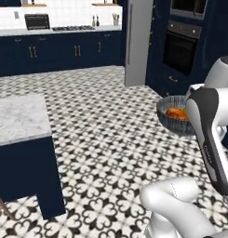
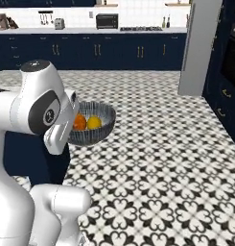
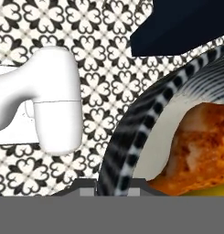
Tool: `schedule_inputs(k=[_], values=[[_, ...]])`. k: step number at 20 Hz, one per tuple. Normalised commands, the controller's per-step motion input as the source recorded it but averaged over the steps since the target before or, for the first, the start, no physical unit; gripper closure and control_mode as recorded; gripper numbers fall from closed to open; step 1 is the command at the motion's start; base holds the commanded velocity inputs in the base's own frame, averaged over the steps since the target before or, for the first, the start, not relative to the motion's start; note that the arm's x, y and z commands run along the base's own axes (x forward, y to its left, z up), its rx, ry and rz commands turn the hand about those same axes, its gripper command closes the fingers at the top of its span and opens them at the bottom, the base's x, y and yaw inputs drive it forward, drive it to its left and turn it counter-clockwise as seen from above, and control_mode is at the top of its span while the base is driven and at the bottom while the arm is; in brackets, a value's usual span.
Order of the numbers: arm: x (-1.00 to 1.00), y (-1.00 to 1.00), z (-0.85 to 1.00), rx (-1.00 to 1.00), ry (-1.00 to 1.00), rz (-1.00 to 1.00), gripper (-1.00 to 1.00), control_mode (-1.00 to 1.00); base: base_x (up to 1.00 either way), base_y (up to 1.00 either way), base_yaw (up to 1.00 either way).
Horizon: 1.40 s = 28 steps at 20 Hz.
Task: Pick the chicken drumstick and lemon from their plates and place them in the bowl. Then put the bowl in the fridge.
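The fingers are clenched on the rim of the bowl (image 3: 131,151), pinching the striped wall at the edge nearest the hand; the gripper (image 3: 111,185) shows at the bottom of the hand view with the rim running between its tips. The bowl is carried in the air above the patterned floor (image 1: 110,139), not resting on anything.

Just past the fingers, inside the bowl, lies the chicken drumstick (image 3: 200,146), its glossy orange-brown bulk against the lighter inner wall. Beside it, on the far side from the grip, sits the lemon (image 2: 94,122), touching or nearly touching the drumstick.

Near the bowl, the robot's own forearm crosses in front and hides part of the rim in both base views.

To one side, well apart from the fingers, stands a marble-topped island (image 1: 20,116) with a navy base.

Farther off, a tall grey panel (image 1: 137,42), seemingly the fridge's side, rises beside a navy oven column (image 1: 180,46). Along the far wall run navy cabinets (image 2: 90,50) under a white counter carrying a microwave (image 2: 107,20).
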Motion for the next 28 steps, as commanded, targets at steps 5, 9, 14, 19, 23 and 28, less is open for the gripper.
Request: schedule_inputs(k=[5,9,14,19,23,28], values=[[0.00,0.00,0.00,0.00,0.00,0.00,1.00,1.00,0.47,-0.66,0.25],[0.00,0.00,0.00,0.00,0.00,0.00,1.00,1.00,0.65,-0.59,0.07],[0.00,0.00,0.00,0.00,0.00,0.00,1.00,1.00,0.83,-0.54,0.03],[0.00,0.00,0.00,0.00,0.00,0.00,1.00,1.00,0.98,-0.23,0.01],[0.00,0.00,0.00,0.00,0.00,0.00,1.00,1.00,1.00,-0.06,0.00],[0.00,0.00,0.00,0.00,0.00,0.00,1.00,1.00,1.00,-0.02,0.06]])
